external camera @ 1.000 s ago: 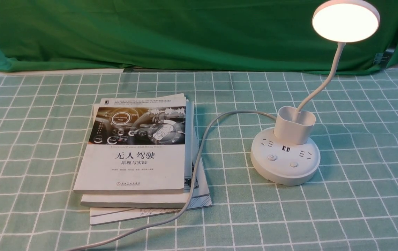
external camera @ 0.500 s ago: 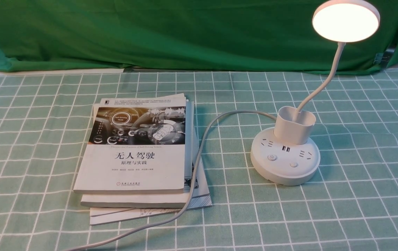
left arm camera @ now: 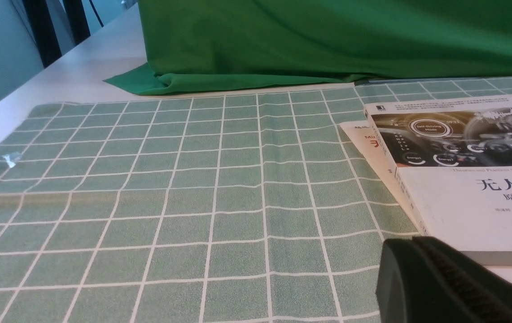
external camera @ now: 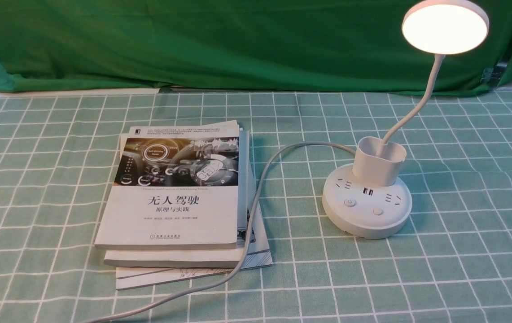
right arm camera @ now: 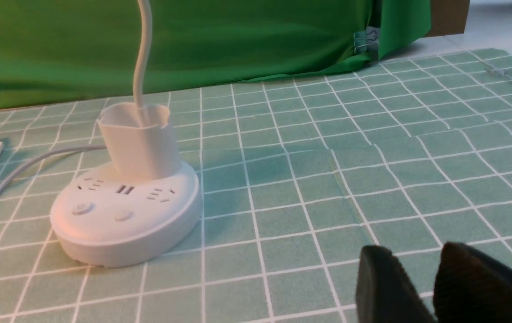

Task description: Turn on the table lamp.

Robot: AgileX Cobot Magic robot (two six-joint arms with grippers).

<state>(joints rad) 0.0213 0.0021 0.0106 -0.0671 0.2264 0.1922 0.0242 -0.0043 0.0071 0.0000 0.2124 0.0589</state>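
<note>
The white table lamp stands at the right of the checked cloth. Its disc head (external camera: 445, 28) glows, lit, at the top of the thin gooseneck (external camera: 422, 98). The neck rises from the cup holder (external camera: 379, 161) on the round base (external camera: 367, 215), which carries two buttons (external camera: 350, 202) (external camera: 377, 211). Neither gripper shows in the front view. In the right wrist view my right gripper (right arm camera: 417, 255) is open and empty, some way from the base (right arm camera: 125, 233). My left gripper (left arm camera: 413, 242) is shut on nothing, well above the table beside the books (left arm camera: 462, 197); the lamp is outside that view.
A stack of books (external camera: 175, 197) lies left of the lamp, and the grey cord (external camera: 256, 202) runs from the base over its right edge toward the front. A green backdrop cloth (external camera: 193, 40) hangs along the table's far side.
</note>
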